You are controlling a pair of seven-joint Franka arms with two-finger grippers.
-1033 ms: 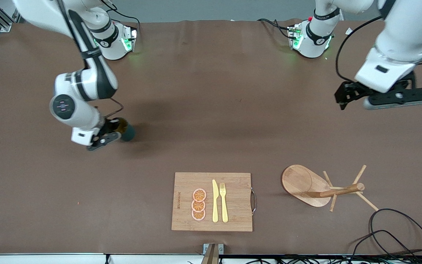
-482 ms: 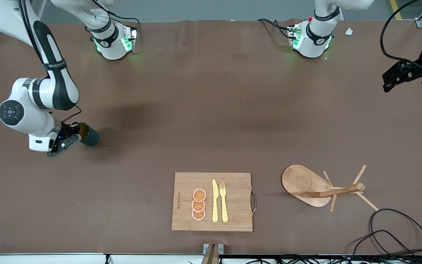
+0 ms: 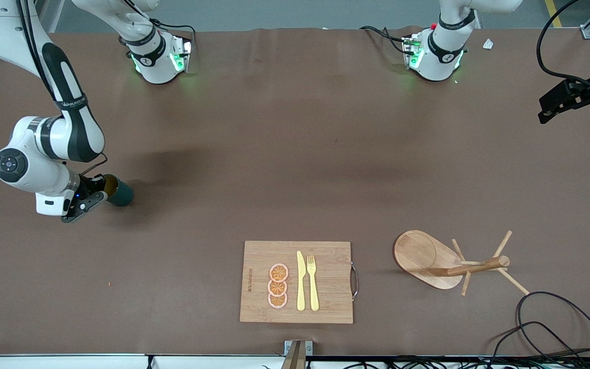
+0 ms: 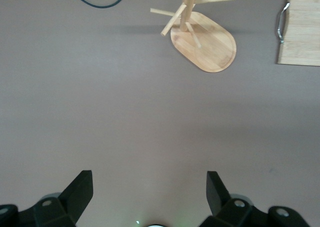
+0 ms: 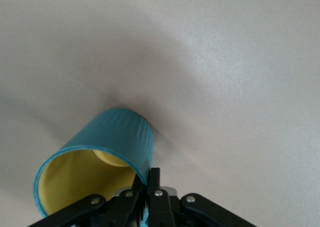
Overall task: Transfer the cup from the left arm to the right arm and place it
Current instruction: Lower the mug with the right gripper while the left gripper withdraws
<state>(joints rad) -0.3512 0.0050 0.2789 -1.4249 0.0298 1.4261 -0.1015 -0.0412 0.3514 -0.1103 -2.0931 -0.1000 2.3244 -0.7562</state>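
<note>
Front view, middle left of the frame: my right gripper (image 3: 86, 201) is clenched on the rim of the cup (image 3: 119, 191), which sits tilted, its mouth turned toward my wrist and its base low over the bare table (image 3: 295, 154) toward the right arm's end. At the upper right edge of the same frame, my left gripper (image 3: 566, 102) hangs released and empty, its fingers spread wide; that arm waits.

Progress, as I judge it: the handover looks complete, since the cup is in my right claw and the left holds nothing. What remains is the placing: setting the cup upright on the table, loosening the grip and drawing back. Whether the base already touches the surface I cannot tell.

Right wrist view, lower left of the frame: the pinch itself shows, one finger inside the mustard-yellow interior and one against the teal wall. The front view does not resolve this. The handle shows in neither.

Left wrist view: both fingers (image 4: 80, 189) flank the lower corners, nothing between them. At the top of the frame stands the wooden mug tree (image 4: 202, 34), and at the upper right a corner of the cutting board (image 4: 302, 27). Only the front view shows the board's knife (image 3: 300, 281), fork (image 3: 313, 282) and orange slices (image 3: 277, 286).
</note>
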